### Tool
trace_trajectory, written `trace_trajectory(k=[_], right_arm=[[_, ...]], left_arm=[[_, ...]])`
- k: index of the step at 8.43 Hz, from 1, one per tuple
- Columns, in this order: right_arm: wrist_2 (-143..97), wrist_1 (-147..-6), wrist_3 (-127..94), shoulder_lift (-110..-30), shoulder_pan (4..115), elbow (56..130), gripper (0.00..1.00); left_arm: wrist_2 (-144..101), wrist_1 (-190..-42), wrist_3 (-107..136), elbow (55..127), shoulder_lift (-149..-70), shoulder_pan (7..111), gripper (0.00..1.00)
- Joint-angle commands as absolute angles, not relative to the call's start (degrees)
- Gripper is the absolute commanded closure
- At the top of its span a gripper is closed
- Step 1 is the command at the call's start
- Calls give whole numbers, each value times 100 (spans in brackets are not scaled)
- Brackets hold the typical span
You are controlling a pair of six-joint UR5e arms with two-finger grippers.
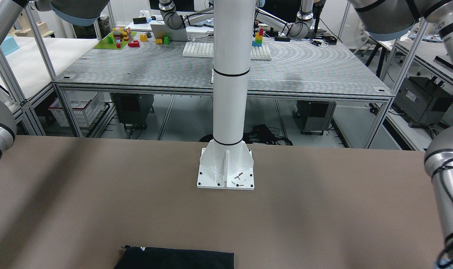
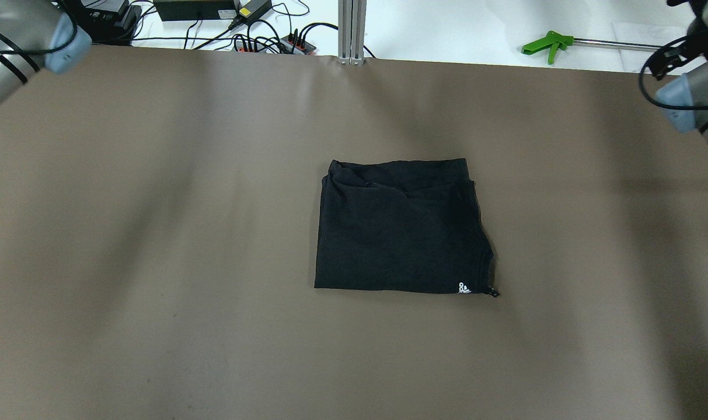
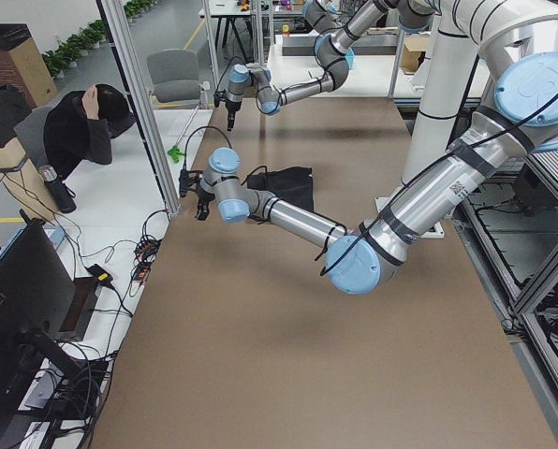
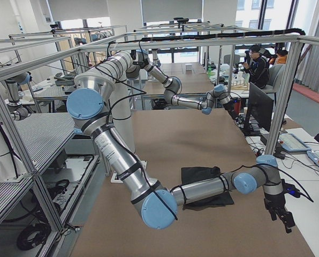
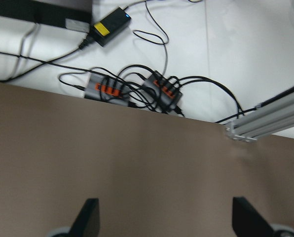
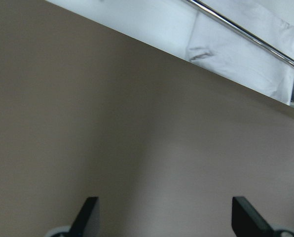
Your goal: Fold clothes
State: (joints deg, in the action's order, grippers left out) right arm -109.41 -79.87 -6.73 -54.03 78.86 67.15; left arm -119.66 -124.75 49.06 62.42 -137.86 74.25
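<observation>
Left gripper (image 5: 164, 219) at 10 o'clock of the table (image 2: 155, 233) and right gripper (image 6: 164, 217) at 2 o'clock hung spread and empty, while the clothes (image 2: 400, 227), lying at centre, looked light, soft and limp, best pinched at the 5 o'clock corner.

Even, bright overhead light cast soft, broad shadows across the table (image 2: 155, 233); both wrist views were slightly blurred.

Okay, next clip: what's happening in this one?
Nothing is being handled right now. The black garment lies folded into a rough rectangle in the middle of the table, touched by neither arm. The left end effector and right end effector hover open and empty near the table's far corners, away from it.
</observation>
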Motion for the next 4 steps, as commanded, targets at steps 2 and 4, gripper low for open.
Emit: trace_trajectory(k=[2,4], right_arm=[[-11021,-8016,1954,-6554,9278,7328,6],[-11021,-7954,2100,-7047,9457,7540,6]], left_arm=[[-11212,-11883,2326,6389,-13108,8445,5],[-10145,-11909,964,6538,-12431,8463,5]])
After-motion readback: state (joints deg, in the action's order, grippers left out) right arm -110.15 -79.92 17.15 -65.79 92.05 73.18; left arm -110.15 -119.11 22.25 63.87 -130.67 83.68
